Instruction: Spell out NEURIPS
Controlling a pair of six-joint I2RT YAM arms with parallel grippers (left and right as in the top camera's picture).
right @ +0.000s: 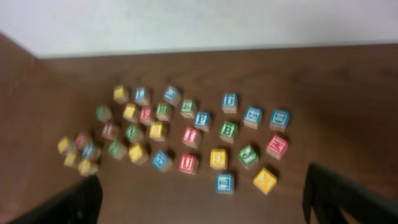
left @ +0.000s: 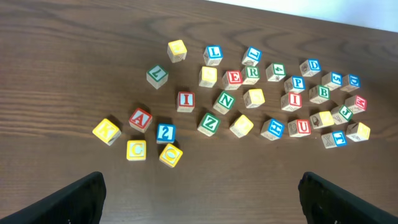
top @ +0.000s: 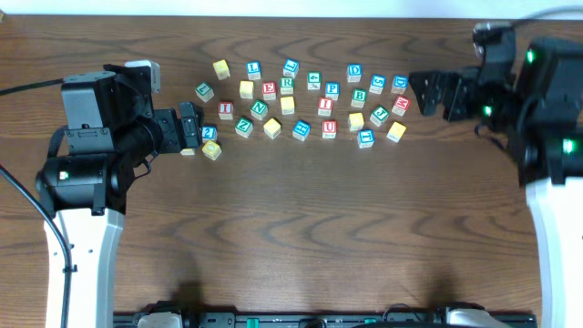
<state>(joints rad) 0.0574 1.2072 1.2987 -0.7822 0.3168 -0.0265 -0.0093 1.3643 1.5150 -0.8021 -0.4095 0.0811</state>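
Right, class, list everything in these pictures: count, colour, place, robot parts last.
table: one, dark brown, under everything
wall: one, white, behind table
N cube: one, green, mid-scatter
E cube: one, red, left of R
R cube: one, green, far row
P cube: one, blue, right of R
U cube: one, red, near row
I cubes: two, red, beside N and in front of P
other cubes: about two dozen, mixed colours, scattered; five clustered at left
arms: two, black and white, side edges
left claw: one, black, open, by the cluster
right claw: one, black, open, right of scatter
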